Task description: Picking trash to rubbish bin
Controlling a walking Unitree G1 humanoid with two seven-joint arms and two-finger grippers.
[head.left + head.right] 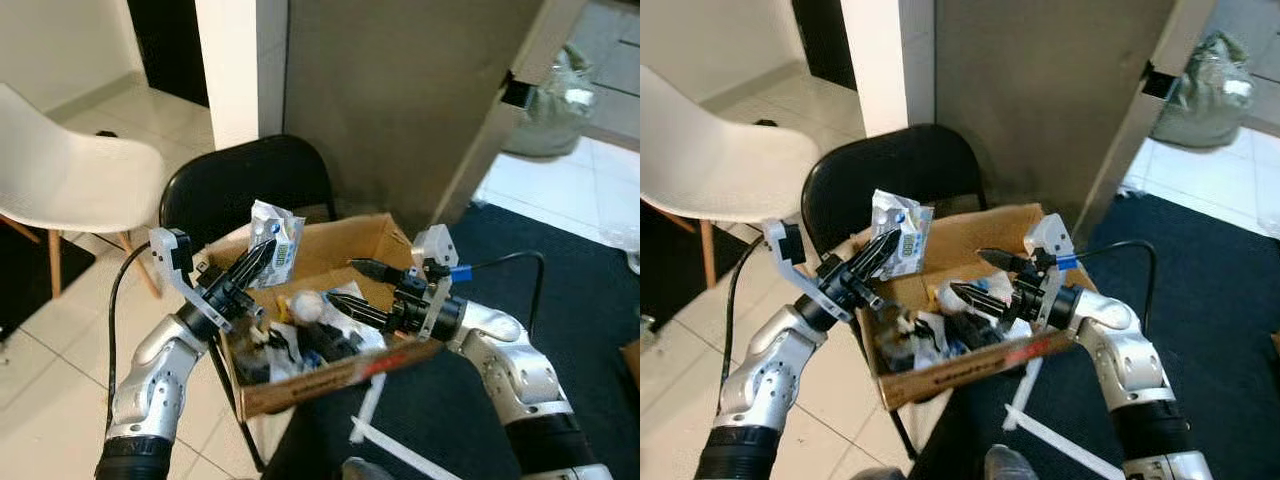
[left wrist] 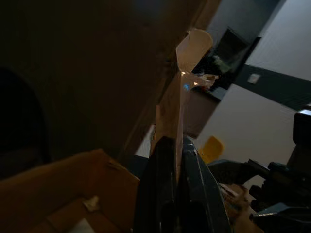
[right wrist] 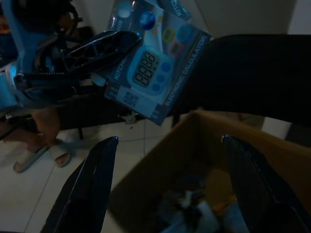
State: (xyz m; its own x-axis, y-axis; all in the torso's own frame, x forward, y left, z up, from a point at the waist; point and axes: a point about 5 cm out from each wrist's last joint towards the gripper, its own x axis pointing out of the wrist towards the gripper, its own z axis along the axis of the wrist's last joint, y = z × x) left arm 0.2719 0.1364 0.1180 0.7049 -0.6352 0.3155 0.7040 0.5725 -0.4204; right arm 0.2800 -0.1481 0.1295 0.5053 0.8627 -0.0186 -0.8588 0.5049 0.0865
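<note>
A brown cardboard box [image 1: 375, 240] full of trash rests on a black chair [image 1: 250, 185]. My left gripper [image 1: 262, 256] is shut on a white and blue calculator package [image 1: 276, 240], held upright above the box's left side; the same package [image 3: 155, 68] hangs in the right wrist view and is seen edge-on as a thin card [image 2: 187, 73] in the left wrist view. My right gripper [image 1: 345, 283] stands open over the middle of the box, its fingers [image 3: 95, 184] spread wide with nothing between them. Crumpled white and black trash [image 1: 305, 330] fills the box.
A white chair [image 1: 70, 170] stands to the left on the tiled floor. A dark grey wall panel [image 1: 400, 90] rises behind the box. A dark carpet [image 1: 580, 290] covers the floor at right, with a grey-green bag [image 1: 555, 100] beyond. A white strip [image 1: 365, 415] lies below the box.
</note>
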